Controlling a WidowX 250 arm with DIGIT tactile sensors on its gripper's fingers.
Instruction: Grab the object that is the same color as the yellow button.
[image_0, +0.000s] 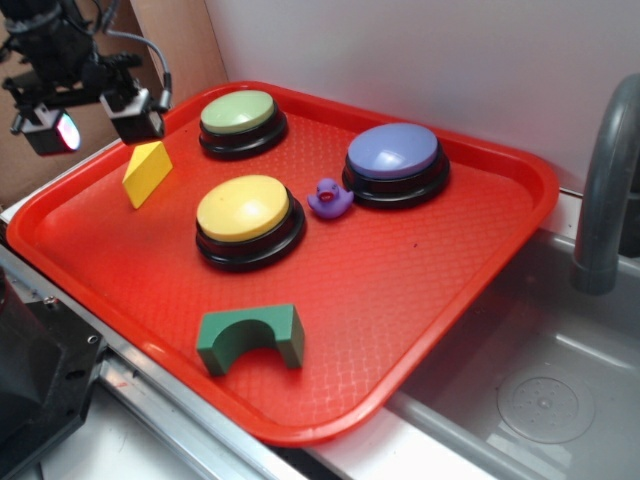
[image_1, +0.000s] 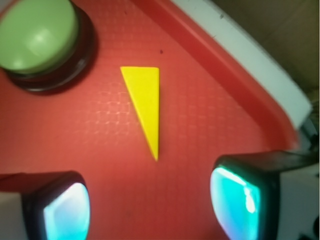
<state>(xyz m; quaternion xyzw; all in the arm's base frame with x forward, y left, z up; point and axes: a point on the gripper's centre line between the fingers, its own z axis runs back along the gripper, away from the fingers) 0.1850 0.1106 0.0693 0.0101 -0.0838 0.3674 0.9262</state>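
1. Fingertips (image_1: 65, 212) fill the bottom of the wrist view, nearest the lens; gripper (image_1: 150, 210) jaws spread wide, nothing between them.
2. Exterior view: gripper (image_0: 95, 122) hangs above the tray's back-left corner, clear of the surface, just up and left of the yellow wedge (image_0: 147, 173).
3. Yellow wedge (image_1: 145, 107) lies on the red tray (image_1: 200, 130), ahead of the jaw gap, untouched. It sits near the tray's left rim, left of the green button (image_0: 240, 117) and the yellow button (image_0: 245, 212), apart from both.
4. Step in hand, my read: line up and descend on the wedge. To do it well, move forward until the wedge is centred in the gap, then drop straight down.
5. Long axis in the wrist view runs top to bottom, slightly slanted; broad end is far from the gripper, sharp tip points back toward the fingers.
6. Fingers stand either side of that axis, so closing should pinch across the narrow width. Aim for the thicker half; the thin tip could squirt out.
7. Green button (image_1: 37, 35) is close on the left; keep the left finger clear of it while descending.
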